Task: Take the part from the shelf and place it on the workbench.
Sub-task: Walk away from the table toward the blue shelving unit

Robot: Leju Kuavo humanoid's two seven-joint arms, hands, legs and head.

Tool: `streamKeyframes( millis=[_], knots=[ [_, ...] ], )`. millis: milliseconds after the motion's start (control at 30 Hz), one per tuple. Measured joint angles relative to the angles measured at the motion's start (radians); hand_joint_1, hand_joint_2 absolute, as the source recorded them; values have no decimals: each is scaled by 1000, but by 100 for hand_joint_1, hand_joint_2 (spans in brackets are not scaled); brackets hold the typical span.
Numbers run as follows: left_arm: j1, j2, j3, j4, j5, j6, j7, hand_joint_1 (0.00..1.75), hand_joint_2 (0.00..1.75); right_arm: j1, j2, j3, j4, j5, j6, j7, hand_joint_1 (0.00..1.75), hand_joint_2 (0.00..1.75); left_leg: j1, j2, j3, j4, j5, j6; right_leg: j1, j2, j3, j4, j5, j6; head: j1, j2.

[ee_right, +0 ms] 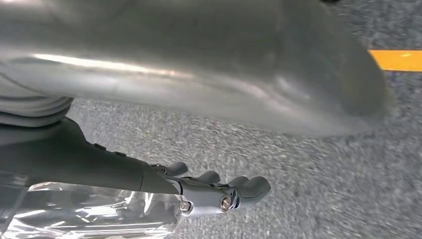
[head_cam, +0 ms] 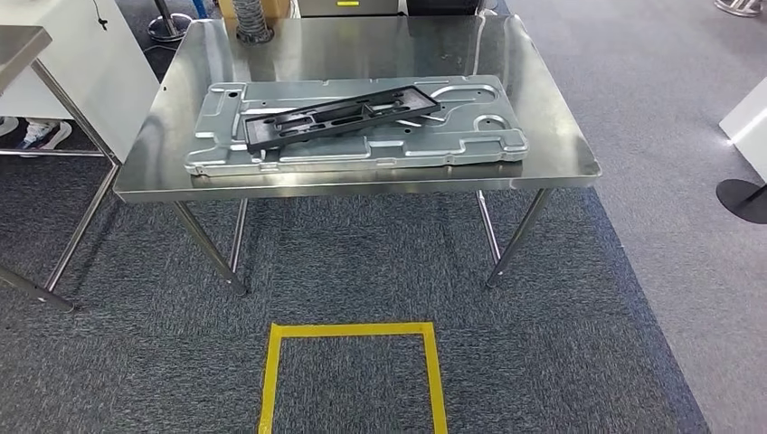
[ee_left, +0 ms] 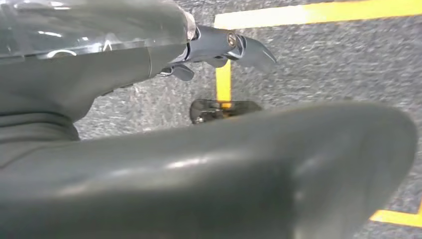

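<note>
Black part [head_cam: 339,116] lies on workbench [head_cam: 561,154]; left robot hand [ee_left: 219,47] and right robot hand [ee_right: 219,191] empty, fingers apart

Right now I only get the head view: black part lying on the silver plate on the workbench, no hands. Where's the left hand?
Observer: The left hand hangs over the grey carpet, beside a yellow tape line. It holds nothing.
Operator: Right hand?
Observer: The right hand hangs over the carpet too, empty, fingers lightly curled.
Operator: Anything on that arm?
Observer: Crinkled clear film sits just behind the right hand.
</note>
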Motion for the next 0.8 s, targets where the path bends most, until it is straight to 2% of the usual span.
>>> streamKeyframes(
  millis=[33,67,100,133,200,233,267,300,367,400,433,467,500,533,567,600,633,667,733,767,800],
  knots=[
    [0,1,0,0,0,0,0,0,0,-2,1,2,0,2,4,3,0,0,0,0,-13,9,5,-4,-1,0,58,-76,13,-1,0,0],
    [0,1,0,0,0,0,0,0,0,-4,1,5,0,5,11,9,0,0,-1,0,-25,19,9,-9,0,0,110,-153,13,-5,0,0],
    [0,2,0,0,0,1,0,0,0,-6,1,8,1,10,21,20,0,0,-2,0,-33,27,14,-15,2,1,144,-209,4,-10,0,0],
    [-1,2,0,0,-1,2,0,0,0,-7,2,11,2,17,32,33,0,0,-2,0,-39,32,20,-21,5,1,160,-240,-6,-17,0,0],
    [0,3,0,0,-5,9,0,0,0,-7,3,21,6,31,54,70,0,0,0,-1,-44,35,30,-35,6,0,154,-249,-1,-33,0,0],
    [2,3,0,0,-8,12,0,0,0,-6,4,26,8,36,62,87,0,0,2,-3,-50,45,18,-41,6,-2,148,-249,7,-42,0,0],
    [3,4,-1,0,-13,13,-1,0,0,-5,5,30,9,39,67,102,0,0,3,-5,-59,66,-9,-45,4,-5,140,-250,15,-51,-1,0],
    [4,5,-2,0,-18,13,-2,0,0,-4,7,32,10,39,69,112,0,0,5,-7,-74,109,-53,-49,4,-7,130,-251,25,-58,-2,0],
    [5,6,-5,0,-24,12,-3,0,0,-2,10,34,10,40,70,120,0,0,7,-8,-109,235,-146,-54,6,-9,104,-248,44,-64,-5,0],
    [5,6,-6,0,-25,11,-3,0,0,-1,12,36,10,41,70,120,0,0,8,-8,-119,292,-171,-55,8,-9,89,-246,54,-64,-5,0],
    [4,7,-6,0,-25,10,-4,0,0,-1,15,37,10,43,72,119,0,0,8,-8,-115,322,-171,-56,9,-9,75,-243,63,-64,-5,0],
    [4,8,-6,0,-24,10,-4,0,0,-1,17,40,10,46,75,118,0,0,9,-8,-95,316,-151,-55,9,-8,61,-240,71,-62,-5,0],
    [4,11,-6,0,-22,11,-4,0,0,-1,21,43,10,50,79,117,0,0,9,-8,-56,276,-121,-53,9,-8,47,-235,78,-59,-5,0],
    [3,14,-6,0,-20,12,-2,0,0,-2,25,46,10,54,82,117,0,0,9,-8,-3,207,-98,-49,10,-7,36,-229,84,-56,-5,0],
    [1,17,-6,0,-18,14,-1,0,0,-3,29,50,10,58,84,116,0,0,7,-9,52,128,-88,-45,11,-7,27,-223,89,-52,-5,0],
    [-1,18,-6,0,-16,16,1,0,0,-5,33,53,10,62,85,114,0,0,5,-10,93,63,-91,-40,12,-7,20,-218,95,-46,-5,0],
    [-2,19,-5,0,-15,18,3,0,0,-7,35,55,10,64,85,111,0,0,3,-11,117,21,-99,-35,13,-8,16,-215,101,-40,-4,0],
    [-3,20,-5,0,-13,20,4,0,0,-8,37,57,10,66,85,110,0,0,1,-12,123,3,-105,-30,13,-9,13,-214,107,-33,-4,0],
    [-2,20,-4,0,-12,21,6,0,0,-10,38,60,10,72,85,110,0,0,1,-9,109,-1,-94,-17,12,-8,6,-211,113,-21,-4,0],
    [-2,20,-4,0,-12,21,6,0,0,-10,39,61,10,74,86,110,0,0,3,-7,99,-1,-84,-9,10,-7,-3,-194,93,-16,-3,0],
    [-3,20,-4,0,-12,20,5,0,0,-10,39,63,10,76,88,109,0,0,4,-5,87,-3,-73,-1,9,-5,-16,-160,57,-11,-1,0]
  ],
)
